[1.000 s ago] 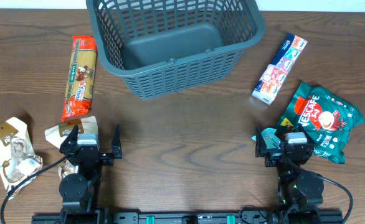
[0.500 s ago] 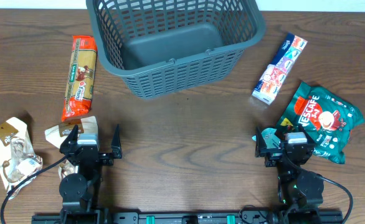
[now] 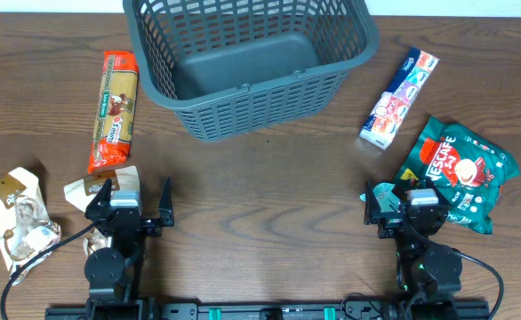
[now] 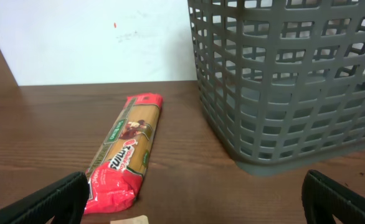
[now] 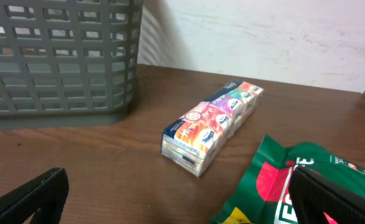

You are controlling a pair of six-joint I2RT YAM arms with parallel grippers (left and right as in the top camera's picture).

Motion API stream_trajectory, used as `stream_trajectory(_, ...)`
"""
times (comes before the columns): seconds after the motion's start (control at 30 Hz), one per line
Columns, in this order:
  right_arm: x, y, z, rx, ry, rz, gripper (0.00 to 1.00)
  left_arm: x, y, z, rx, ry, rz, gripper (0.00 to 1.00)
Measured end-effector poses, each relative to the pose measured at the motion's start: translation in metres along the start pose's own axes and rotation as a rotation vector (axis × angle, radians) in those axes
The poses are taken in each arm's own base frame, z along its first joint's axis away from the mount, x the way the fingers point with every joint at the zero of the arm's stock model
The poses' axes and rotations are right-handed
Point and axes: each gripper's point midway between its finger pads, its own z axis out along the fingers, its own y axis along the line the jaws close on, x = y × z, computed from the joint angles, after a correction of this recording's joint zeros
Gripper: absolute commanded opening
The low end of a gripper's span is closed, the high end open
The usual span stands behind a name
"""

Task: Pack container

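The dark grey lattice container [image 3: 247,62] stands empty at the back middle of the table; it also shows in the left wrist view [image 4: 288,81] and the right wrist view [image 5: 58,56]. My left gripper [image 3: 129,203] is open and empty near the front left, next to a beige packet [image 3: 100,188]. A red pasta packet [image 3: 114,108] lies ahead of it, also in the left wrist view [image 4: 123,152]. My right gripper [image 3: 404,200] is open and empty at the front right, beside a green Nescafe bag [image 3: 460,169].
A multicoloured slim pack [image 3: 398,98] lies right of the container, also in the right wrist view [image 5: 210,124]. The green bag shows in the right wrist view [image 5: 276,186]. A second beige packet [image 3: 16,218] lies at the far left front.
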Motion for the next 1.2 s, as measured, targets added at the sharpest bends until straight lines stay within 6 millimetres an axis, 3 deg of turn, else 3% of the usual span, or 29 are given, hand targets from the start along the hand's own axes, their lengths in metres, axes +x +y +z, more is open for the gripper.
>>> stream_trajectory(1.2,0.0,0.0001,0.0,0.0,0.0,0.021,0.99,0.0,0.0001,0.0,-0.001,0.0,0.0,0.99)
